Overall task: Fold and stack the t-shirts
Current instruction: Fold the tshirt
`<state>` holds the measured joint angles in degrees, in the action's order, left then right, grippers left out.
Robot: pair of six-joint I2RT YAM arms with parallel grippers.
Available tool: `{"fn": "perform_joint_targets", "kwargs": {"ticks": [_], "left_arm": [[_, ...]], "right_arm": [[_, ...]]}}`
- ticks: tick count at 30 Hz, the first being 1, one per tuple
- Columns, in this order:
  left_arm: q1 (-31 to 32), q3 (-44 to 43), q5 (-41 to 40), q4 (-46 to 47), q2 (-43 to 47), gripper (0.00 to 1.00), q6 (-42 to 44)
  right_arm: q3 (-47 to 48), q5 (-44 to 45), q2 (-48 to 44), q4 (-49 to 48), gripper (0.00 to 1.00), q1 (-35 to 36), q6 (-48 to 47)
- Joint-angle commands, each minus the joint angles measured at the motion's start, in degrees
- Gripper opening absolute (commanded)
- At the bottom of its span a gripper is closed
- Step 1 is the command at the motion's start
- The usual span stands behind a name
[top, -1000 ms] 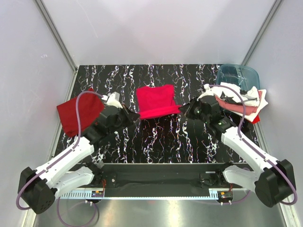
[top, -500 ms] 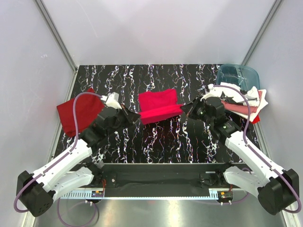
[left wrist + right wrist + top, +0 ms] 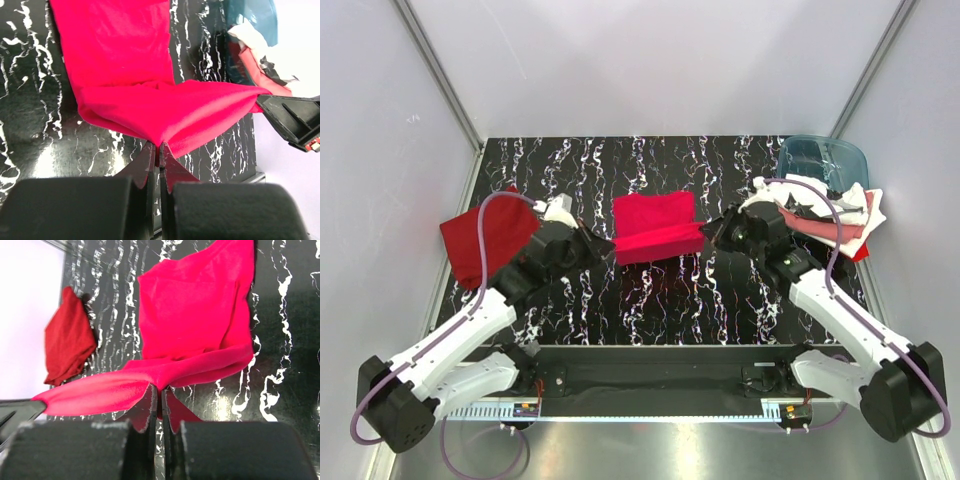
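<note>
We have both arms on the crimson t-shirt point(image 3: 655, 225) at mid-table, and the danger here is a slipped pinch. The left fingers point(image 3: 146, 167) are closed right down on a thin bit of the near edge. The right fingers point(image 3: 147, 407) are closed just as tight on the opposite end (only the very tips bite in either wrist view). Pull the two ends apart too hard and we judge one corner pops free and the fold collapses. Let one arm run ahead of the other and the edge lands crooked. The flat part could also drag across the table point(image 3: 670, 295) and bunch up. On the right, the pile of shirts point(image 3: 842, 215) by the tub point(image 3: 820, 160) sits just beside the right arm, so a snag is possible. As for position, the far part of the shirt lies flat. Its near edge is raised and stretched taut between the two sets of fingers, left end in the left, right end in the right. The darker red shirt point(image 3: 480, 240) lies well apart at the left edge.
</note>
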<state>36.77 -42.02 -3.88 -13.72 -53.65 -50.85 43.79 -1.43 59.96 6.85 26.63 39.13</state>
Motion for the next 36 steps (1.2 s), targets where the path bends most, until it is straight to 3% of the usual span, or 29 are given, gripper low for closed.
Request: {"fn": "perform_joint_targets", "kwargs": {"ticks": [1, 12, 30, 36], "left_arm": [[-0.2, -3.1, -5.0, -3.5, 0.5, 0.00, -1.1], [-4.0, -11.8, -6.5, -14.1, -8.2, 0.00, -5.0], [-13.1, -22.3, 0.8, -14.2, -25.1, 0.00, -6.1], [-12.7, -15.8, 2.2, -9.6, -20.2, 0.00, -6.2]], "right_arm": [[4.2, 4.6, 3.0, -0.6, 0.00, -0.1, -1.9], [14.0, 1.7, 16.7, 2.6, 0.00, -2.1, -1.9], [24.5, 2.0, 27.0, 5.9, 0.00, -4.9, -1.6], [19.8, 0.4, 22.3, 3.0, 0.00, -5.2, -1.4]]}}
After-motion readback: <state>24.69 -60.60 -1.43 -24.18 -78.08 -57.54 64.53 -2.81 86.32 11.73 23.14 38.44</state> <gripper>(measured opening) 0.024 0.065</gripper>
